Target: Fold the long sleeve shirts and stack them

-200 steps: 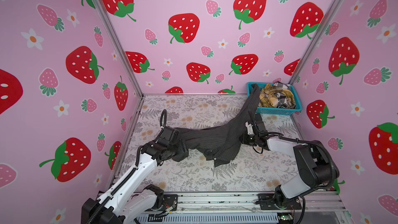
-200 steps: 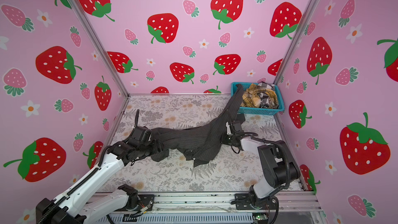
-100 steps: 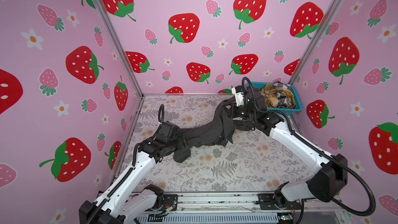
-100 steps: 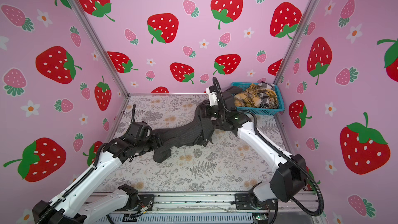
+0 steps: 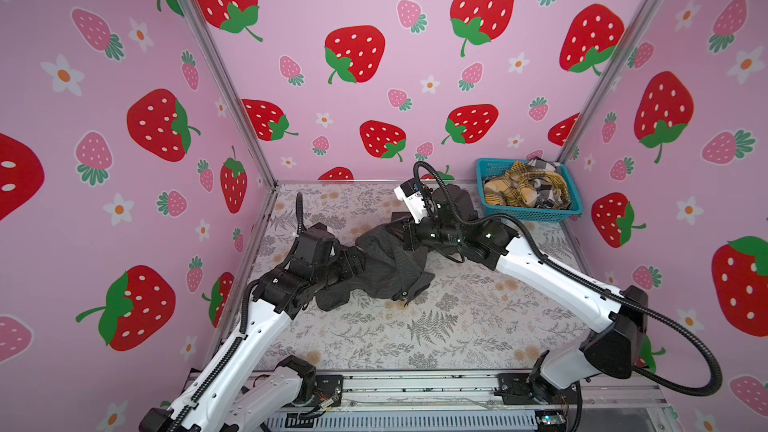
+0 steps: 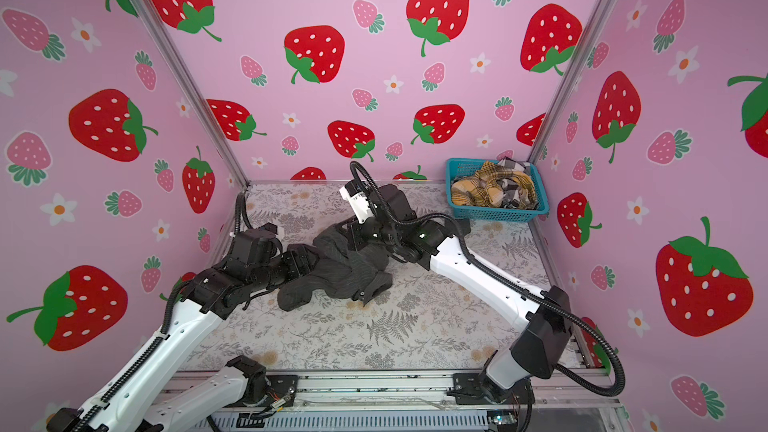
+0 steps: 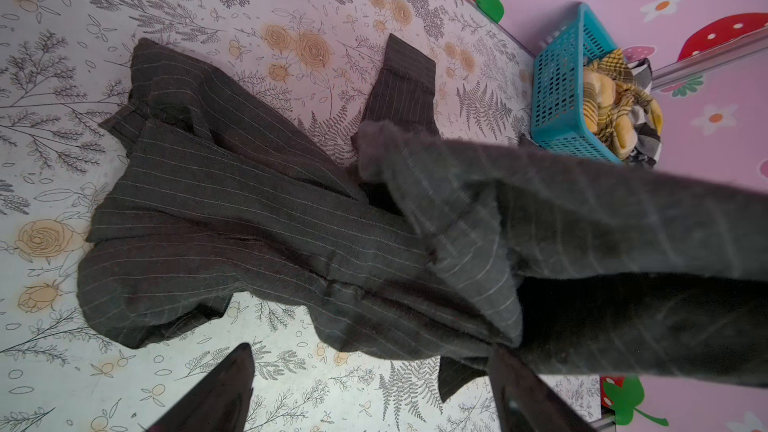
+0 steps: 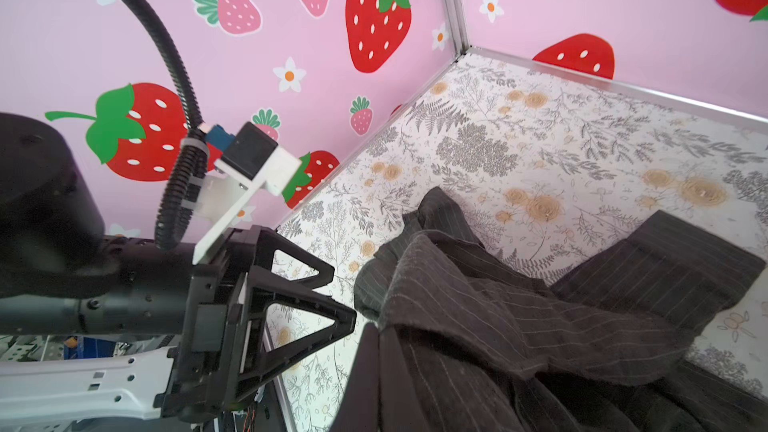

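The dark shirt (image 5: 386,268), pinched in the closed right hand (image 5: 407,238), is seemingly being spread on the table (image 5: 457,326); a free edge should be gripped by the wide-open, empty left hand (image 8: 344,297).

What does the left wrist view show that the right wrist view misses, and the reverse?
Only the left wrist view: the turquoise basket by the wall, holding the yellow plaid shirt and the black-and-white checked shirt.
Only the right wrist view: the left gripper seen whole, jaws apart, with its wrist camera and cable.
Both: the charcoal pinstriped shirt, crumpled, partly lying on the floral table and partly raised close to each lens.
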Available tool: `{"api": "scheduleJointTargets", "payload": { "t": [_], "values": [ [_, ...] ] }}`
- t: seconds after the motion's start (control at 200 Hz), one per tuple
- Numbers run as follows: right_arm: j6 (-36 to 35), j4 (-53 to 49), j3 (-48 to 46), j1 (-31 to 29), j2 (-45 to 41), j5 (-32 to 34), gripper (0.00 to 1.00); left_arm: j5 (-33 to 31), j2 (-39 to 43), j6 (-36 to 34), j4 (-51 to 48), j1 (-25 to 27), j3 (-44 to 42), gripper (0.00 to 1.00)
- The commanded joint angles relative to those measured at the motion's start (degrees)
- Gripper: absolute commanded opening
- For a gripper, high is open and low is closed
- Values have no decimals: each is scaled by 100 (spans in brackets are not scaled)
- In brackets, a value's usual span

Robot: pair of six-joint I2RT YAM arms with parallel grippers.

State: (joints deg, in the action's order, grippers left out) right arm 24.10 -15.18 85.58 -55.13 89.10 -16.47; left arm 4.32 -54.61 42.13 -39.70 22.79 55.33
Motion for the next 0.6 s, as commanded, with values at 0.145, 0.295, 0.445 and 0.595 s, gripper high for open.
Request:
{"api": "scheduleJointTargets", "payload": {
  "t": [0.145,0.295,0.445,0.595],
  "values": [
    [458,-722,133,677,330,1155,0,12,-323,224,-29,-45,-258,86],
    [693,-697,-48,1854,490,722,0,-24,-457,221,-290,-254,-355,84],
    [648,-700,-315,2206,617,583,0,21,-559,257,-474,-665,-607,84],
    [762,-466,-894,2243,553,640,1,693,-867,294,-404,-1527,-978,84]
  ]
}}
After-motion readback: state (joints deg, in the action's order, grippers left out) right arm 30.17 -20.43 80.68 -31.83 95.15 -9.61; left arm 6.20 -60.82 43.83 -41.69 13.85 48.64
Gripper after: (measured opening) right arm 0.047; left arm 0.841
